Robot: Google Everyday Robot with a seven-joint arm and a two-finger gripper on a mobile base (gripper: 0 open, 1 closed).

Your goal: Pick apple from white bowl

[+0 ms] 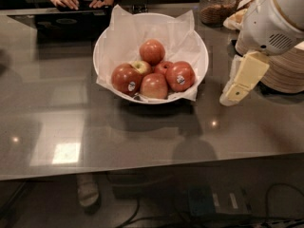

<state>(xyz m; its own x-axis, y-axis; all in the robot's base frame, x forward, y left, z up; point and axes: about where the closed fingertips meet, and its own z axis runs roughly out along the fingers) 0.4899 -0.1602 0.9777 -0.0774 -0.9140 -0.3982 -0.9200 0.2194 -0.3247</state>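
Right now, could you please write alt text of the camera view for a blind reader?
A white bowl of apples sits on a grey counter; the gripper hangs to its right, apart from the stickered red apple nearest it.

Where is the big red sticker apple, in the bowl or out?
In. The apple sits with the other apples inside the white bowl; the gripper hangs to the bowl's right, not touching it.
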